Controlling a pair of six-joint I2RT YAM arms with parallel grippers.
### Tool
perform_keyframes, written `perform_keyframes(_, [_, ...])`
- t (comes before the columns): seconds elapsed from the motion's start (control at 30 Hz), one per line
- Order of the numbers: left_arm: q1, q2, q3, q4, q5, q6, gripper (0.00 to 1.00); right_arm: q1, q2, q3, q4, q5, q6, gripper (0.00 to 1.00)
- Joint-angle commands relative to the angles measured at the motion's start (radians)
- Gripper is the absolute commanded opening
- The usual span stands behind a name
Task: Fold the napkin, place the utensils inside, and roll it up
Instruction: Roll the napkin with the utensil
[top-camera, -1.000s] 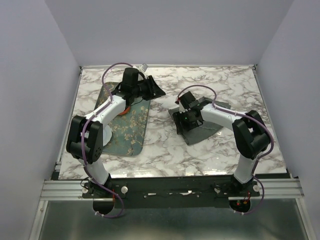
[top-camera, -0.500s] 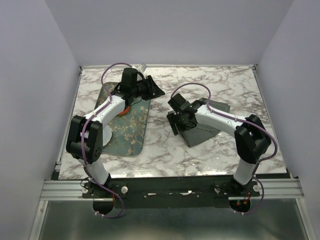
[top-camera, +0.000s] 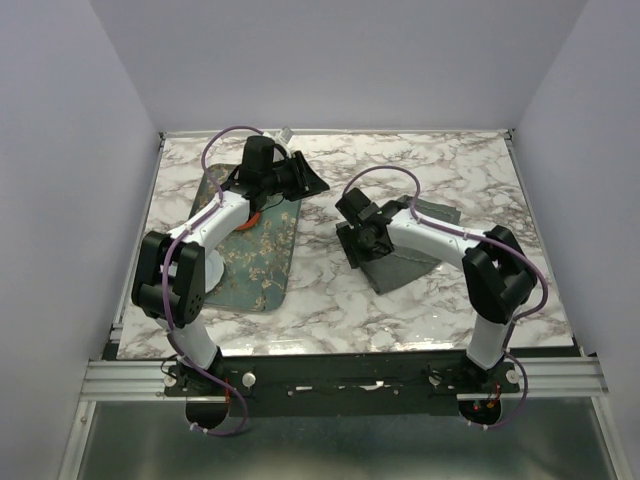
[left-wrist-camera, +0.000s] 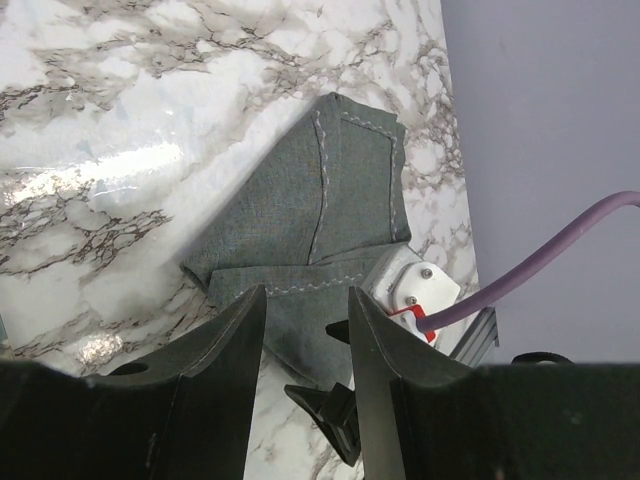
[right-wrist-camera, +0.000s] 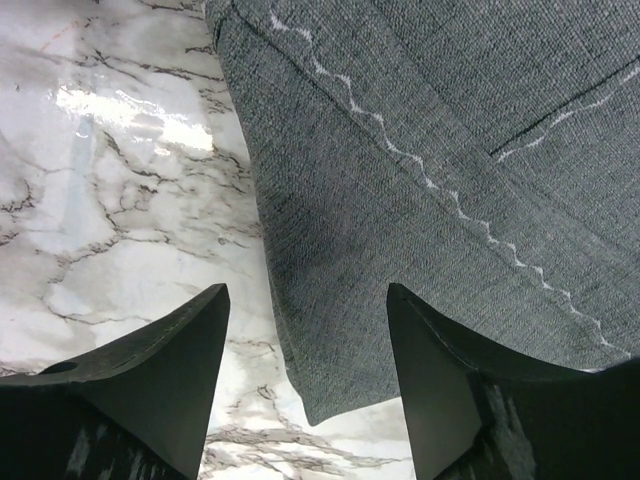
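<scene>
The dark grey napkin (top-camera: 408, 262) lies folded on the marble right of centre, its stitched hems showing in the left wrist view (left-wrist-camera: 335, 200). My right gripper (top-camera: 360, 248) hangs low over its left edge. The jaws are open and straddle the cloth's near corner (right-wrist-camera: 340, 380) without gripping it (right-wrist-camera: 308, 310). My left gripper (top-camera: 303, 178) hovers just right of the far part of the tray, open with nothing between its fingers (left-wrist-camera: 305, 320), and looks across at the napkin. The utensils are hidden from every view.
The green floral tray (top-camera: 258, 268) lies at the left under my left arm. Grey walls close in the table on three sides. Bare marble (top-camera: 330, 300) shows between tray and napkin, and also behind the napkin.
My right gripper has risen a little over the napkin's left edge. The left arm has stayed put.
</scene>
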Motion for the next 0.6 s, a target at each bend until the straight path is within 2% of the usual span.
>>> perform_keyframes(0.0, [0.011, -0.034, -0.011, 0.019, 0.022, -0.004, 0.47, 0.001, 0.044, 0.019, 0.034, 0.002, -0.019, 0.71])
perform_keyframes(0.17, [0.015, -0.031, -0.012, 0.019, 0.025, -0.007, 0.47, 0.001, 0.085, 0.042, 0.04, -0.015, -0.018, 0.62])
perform_keyframes(0.57, [0.028, -0.023, -0.02, 0.058, 0.045, -0.028, 0.47, 0.022, 0.111, 0.122, -0.057, 0.083, -0.026, 0.58])
